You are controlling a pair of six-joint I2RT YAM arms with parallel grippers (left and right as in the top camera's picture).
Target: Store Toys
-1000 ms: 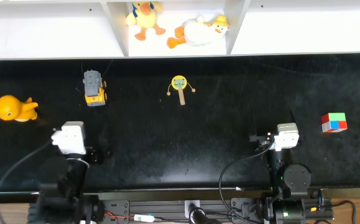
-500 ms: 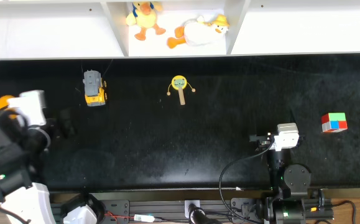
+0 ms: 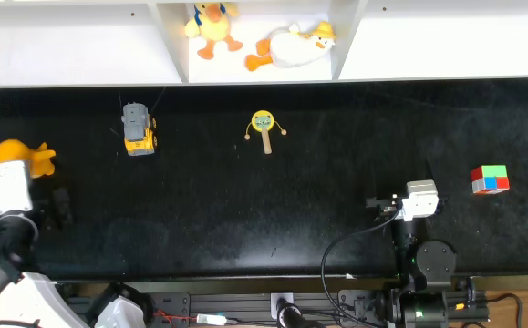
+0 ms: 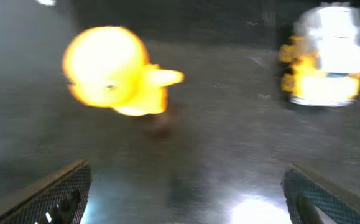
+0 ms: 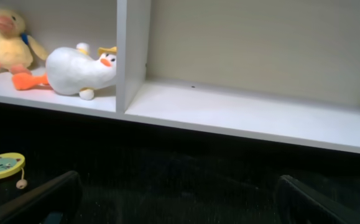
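Black table (image 3: pixel 336 210) backed by a white shelf (image 3: pixel 81 46) holding a yellow plush duck (image 3: pixel 212 25) and a white plush duck (image 3: pixel 291 46). On the table lie an orange duck (image 4: pixel 114 71), a toy truck (image 3: pixel 138 128), a rattle (image 3: pixel 264 128) and a coloured cube (image 3: pixel 490 179). The left gripper (image 4: pixel 183 186) is spread wide near the orange duck, not touching it. The right gripper (image 5: pixel 176 199) is also spread, holding nothing.

Orange duck (image 4: pixel 114 71) ahead of L gripper (image 4: pixel 186 169); truck (image 4: pixel 326 62) further off is yellow w/ grey top. Cube (image 3: pixel 490 179) red/green/blue. Rattle (image 3: pixel 264 126) yellow, green face. Table (image 3: pixel 336 210) black, shelf (image 3: pixel 72 55) white.
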